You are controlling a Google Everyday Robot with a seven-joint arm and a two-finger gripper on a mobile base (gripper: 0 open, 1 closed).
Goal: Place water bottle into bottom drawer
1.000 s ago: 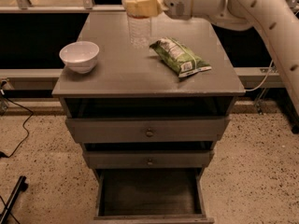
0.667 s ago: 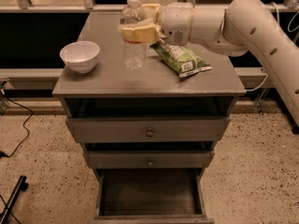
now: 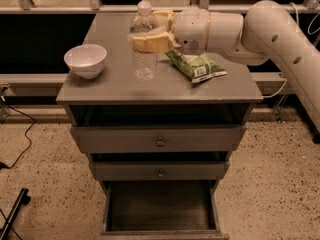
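Observation:
The water bottle (image 3: 144, 44) is clear with a white cap and pale label band. It hangs upright over the cabinet top, a little right of the white bowl. My gripper (image 3: 148, 39) reaches in from the right and is shut on the bottle around its label band. The bottom drawer (image 3: 161, 206) is pulled open at the foot of the cabinet, showing a dark wooden interior with nothing visible inside. The bottle is well above and behind that drawer.
A white bowl (image 3: 85, 60) sits at the left of the cabinet top (image 3: 115, 81). A green snack bag (image 3: 196, 65) lies at the right, under my arm. Two shallower knobbed drawers (image 3: 160, 140) are slightly ajar. Cables and a black leg lie on the floor at left.
My gripper has carried the bottle from the back of the cabinet top toward the front and lower, so the bottle now shows in full.

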